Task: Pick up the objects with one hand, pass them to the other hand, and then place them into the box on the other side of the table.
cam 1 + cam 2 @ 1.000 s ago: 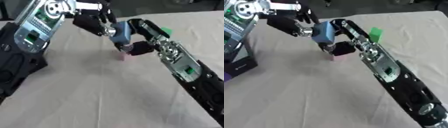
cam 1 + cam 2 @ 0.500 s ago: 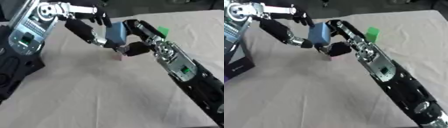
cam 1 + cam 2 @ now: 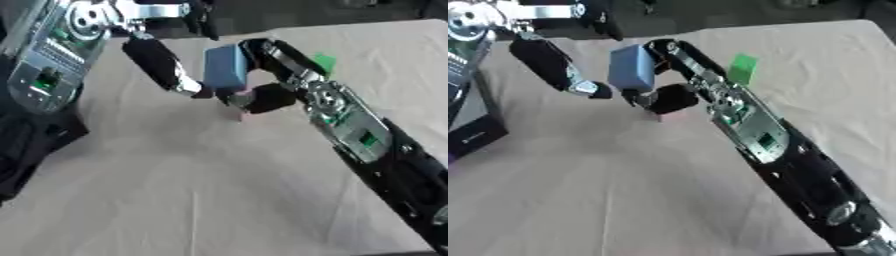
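Handover of a blue block (image 3: 632, 67) was under way above the cloth-covered table (image 3: 219, 200), toward its far left part. Compared with a second earlier, the block had been carried slightly toward the left, and the left hand (image 3: 166, 70), which had been bunched close against it, had drawn its fingers apart and come to the block's left side. The right hand (image 3: 667, 85) was curled round the block, fingers behind and thumb below. The left hand's fingers were held fairly straight, their tips above the block's upper left, with only the thumb's tip just beside its lower left corner; whether the thumb touched it could not be told. A small pink thing (image 3: 658, 116) had stayed on the cloth directly under the hands. A green block (image 3: 743, 68) lay untouched near the far right edge. A dark box (image 3: 470, 115) was seen at the left edge of the table. By this reading, the pass had been started but not completed, and placing into the box remained undone. No brand, label or legible writing could be made out on anything.
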You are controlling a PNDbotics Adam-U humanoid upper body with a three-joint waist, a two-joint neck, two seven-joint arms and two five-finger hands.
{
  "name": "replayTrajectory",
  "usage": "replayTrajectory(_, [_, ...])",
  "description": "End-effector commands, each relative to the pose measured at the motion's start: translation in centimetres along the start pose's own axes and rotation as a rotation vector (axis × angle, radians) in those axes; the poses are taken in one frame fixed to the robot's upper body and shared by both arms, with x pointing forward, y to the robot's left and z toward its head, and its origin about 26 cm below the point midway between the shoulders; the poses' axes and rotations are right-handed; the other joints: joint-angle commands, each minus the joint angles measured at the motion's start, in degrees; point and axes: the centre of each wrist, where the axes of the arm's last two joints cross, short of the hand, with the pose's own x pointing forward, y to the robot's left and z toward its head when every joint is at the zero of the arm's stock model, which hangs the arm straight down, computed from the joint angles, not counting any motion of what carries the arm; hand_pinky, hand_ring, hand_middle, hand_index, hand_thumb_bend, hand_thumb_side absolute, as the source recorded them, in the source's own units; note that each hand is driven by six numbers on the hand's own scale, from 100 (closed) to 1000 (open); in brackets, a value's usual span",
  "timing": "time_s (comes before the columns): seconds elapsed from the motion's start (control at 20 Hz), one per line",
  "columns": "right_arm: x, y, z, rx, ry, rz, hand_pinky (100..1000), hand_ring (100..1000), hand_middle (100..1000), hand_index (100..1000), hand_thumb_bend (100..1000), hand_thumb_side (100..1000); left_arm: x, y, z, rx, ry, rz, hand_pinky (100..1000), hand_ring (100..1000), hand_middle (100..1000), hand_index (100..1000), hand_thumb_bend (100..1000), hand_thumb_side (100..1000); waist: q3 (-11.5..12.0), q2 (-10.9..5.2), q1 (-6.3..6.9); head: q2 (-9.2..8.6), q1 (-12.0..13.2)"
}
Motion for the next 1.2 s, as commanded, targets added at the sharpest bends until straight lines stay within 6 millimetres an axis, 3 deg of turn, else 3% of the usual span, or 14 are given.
replayTrajectory(0.05, [1.3,-0.3,-0.2,0.002,-0.043,0.007,750,715,541,536,146,100,0.7,0.6,0.3,0.034,-0.005,-0.017,924,886,805,842,524,360,0.00,-1.32,0.03,-0.08,0.00])
replayTrajectory(0.9, [2.5,-0.7,0.8,0.012,-0.061,0.026,745,710,536,531,162,100,0.5,-0.5,-1.4,0.022,0.031,0.025,922,884,806,832,477,434,-0.08,-1.36,0.08,-0.08,0.45])
replayTrajectory(1.2, [2.5,-0.6,0.8,0.021,-0.065,0.041,744,706,535,530,169,100,0.4,-0.9,-1.9,0.040,0.044,0.038,907,872,785,816,383,384,-0.15,-1.37,0.21,-0.08,0.57])
